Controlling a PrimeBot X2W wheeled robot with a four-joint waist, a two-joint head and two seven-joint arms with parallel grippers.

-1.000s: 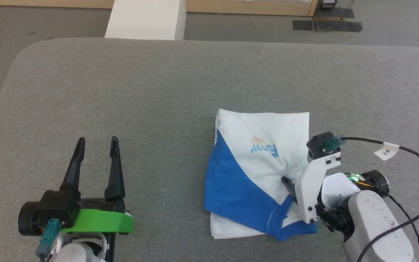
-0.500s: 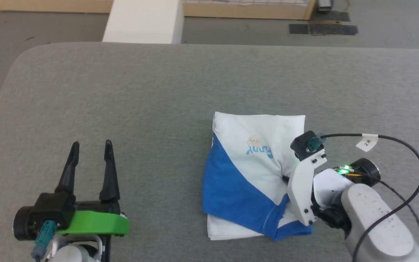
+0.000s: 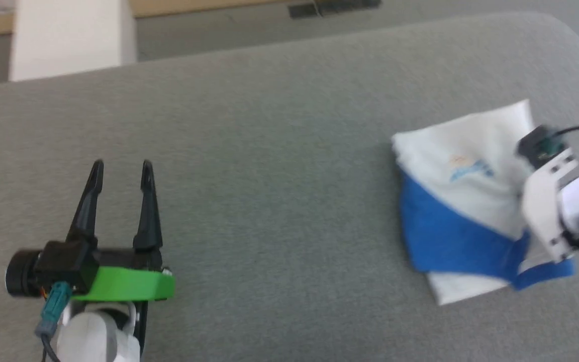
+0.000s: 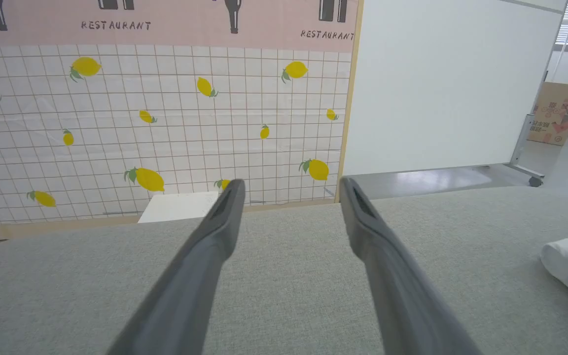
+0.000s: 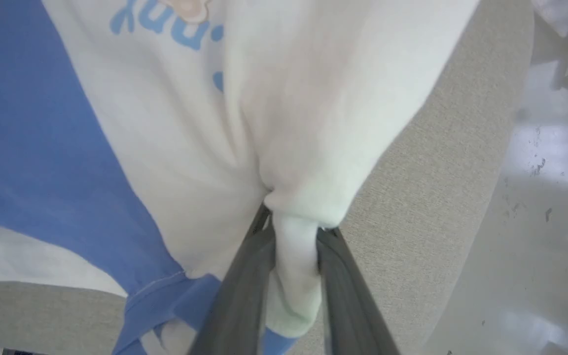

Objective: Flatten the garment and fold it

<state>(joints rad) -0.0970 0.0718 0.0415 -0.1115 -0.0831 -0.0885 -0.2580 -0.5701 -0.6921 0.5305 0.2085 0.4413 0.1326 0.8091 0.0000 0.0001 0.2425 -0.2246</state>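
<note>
Reading the head view, task thing: the garment (image 3: pixel 470 201) lies folded on the grey table (image 3: pixel 269 151), well to the right of my left gripper (image 3: pixel 121 168), whose fingers stand fully spread and empty.
Head view, room: there is bare table ahead of the left fingers. The table's rounded corner is near the shirt's far side, and a white box (image 3: pixel 68 40) stands beyond the far rim.
Left wrist view, room: the surface between and ahead of the fingers is open, and the shirt's corner lies to their right.
Right wrist view, grip: my right gripper (image 5: pixel 296 236) is nearly closed, pinching a bunched white fold.
Right wrist view, risk: I judge the narrow pinch could slip, or drag only the top layer and undo the fold.
Right wrist view, edge: the rim runs just right of the fingers, with floor (image 5: pixel 550 197) beyond. A pull that way could spill the shirt off.
</note>
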